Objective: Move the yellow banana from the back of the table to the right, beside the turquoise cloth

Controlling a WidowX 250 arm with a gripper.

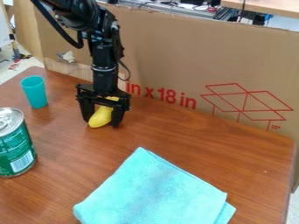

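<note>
Right now, the yellow thing (101, 117) is within the gripper (102, 123), clasped or loose I cannot tell, with the cup (36, 92) beside it, cardboard (175, 57) behind, and the can (15, 146) and cloth (154, 192) nearer the camera.

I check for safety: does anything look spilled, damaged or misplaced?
Nothing looks spilled. The blue cloth in front looks unevenly folded: a lower layer sticks out. The cardboard has a ragged pale patch beside the arm, perhaps torn.
</note>
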